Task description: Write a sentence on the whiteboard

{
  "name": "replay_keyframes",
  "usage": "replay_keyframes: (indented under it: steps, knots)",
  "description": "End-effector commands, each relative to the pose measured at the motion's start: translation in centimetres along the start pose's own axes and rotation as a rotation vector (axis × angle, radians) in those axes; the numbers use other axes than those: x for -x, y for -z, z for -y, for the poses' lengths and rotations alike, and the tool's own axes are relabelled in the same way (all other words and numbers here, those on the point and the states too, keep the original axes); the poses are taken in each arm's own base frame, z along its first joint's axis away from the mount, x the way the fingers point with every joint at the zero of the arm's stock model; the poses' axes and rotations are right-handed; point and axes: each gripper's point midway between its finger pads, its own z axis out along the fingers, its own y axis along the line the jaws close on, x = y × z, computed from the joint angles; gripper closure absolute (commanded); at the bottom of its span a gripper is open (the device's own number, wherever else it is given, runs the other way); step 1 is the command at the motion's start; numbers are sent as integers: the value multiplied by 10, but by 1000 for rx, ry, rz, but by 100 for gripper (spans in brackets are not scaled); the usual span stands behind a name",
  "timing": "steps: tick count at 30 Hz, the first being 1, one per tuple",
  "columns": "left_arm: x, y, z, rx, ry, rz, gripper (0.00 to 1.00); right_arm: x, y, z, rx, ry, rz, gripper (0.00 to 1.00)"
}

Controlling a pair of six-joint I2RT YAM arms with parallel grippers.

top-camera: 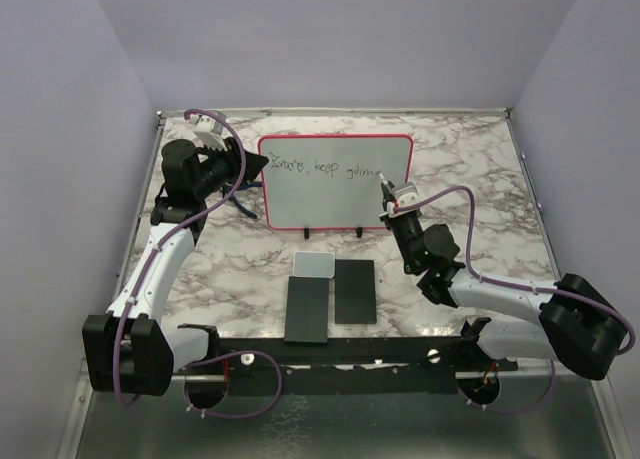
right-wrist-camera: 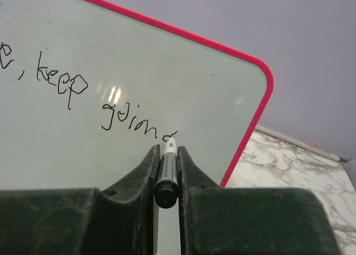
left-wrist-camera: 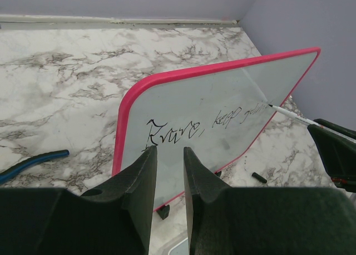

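Note:
The whiteboard point(top-camera: 335, 194) stands upright at the back middle of the marble table; its red-pink rim also shows in the left wrist view point(left-wrist-camera: 222, 99) and the right wrist view point(right-wrist-camera: 139, 55). The sentence point(top-camera: 325, 167) runs along its upper part in thin dark handwriting point(left-wrist-camera: 200, 121), ending in "keep going" point(right-wrist-camera: 67, 88). My right gripper point(right-wrist-camera: 168, 148) point(top-camera: 390, 191) is shut on a marker point(right-wrist-camera: 168, 160), whose tip rests on the board at the last stroke. The marker point(left-wrist-camera: 295, 116) shows thin and white from the left. My left gripper point(left-wrist-camera: 169, 149) point(top-camera: 258, 165) hangs at the board's left edge, jaws slightly apart, nothing between them.
A small grey-white pad point(top-camera: 315, 265) and two black slabs point(top-camera: 308, 309) point(top-camera: 354, 291) lie in front of the board. A blue-handled tool point(left-wrist-camera: 33, 160) lies left of it. A small black piece point(left-wrist-camera: 258, 177) sits near the board's foot. Lavender walls enclose the table.

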Motion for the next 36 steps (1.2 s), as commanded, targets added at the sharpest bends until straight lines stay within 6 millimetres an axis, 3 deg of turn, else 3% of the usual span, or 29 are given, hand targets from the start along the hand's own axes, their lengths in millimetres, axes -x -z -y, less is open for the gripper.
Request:
replay_keyframes:
  steps: [1, 23, 36]
  knots:
    - [1, 3, 4, -2, -23, 10, 73, 8, -3, 5, -17, -12, 19, 99]
    - [2, 4, 5, -2, -24, 12, 73, -24, 14, -4, 23, -46, -75, 99]
    - [3, 4, 6, -4, -25, 14, 73, -13, 5, -15, 69, -50, -39, 99]
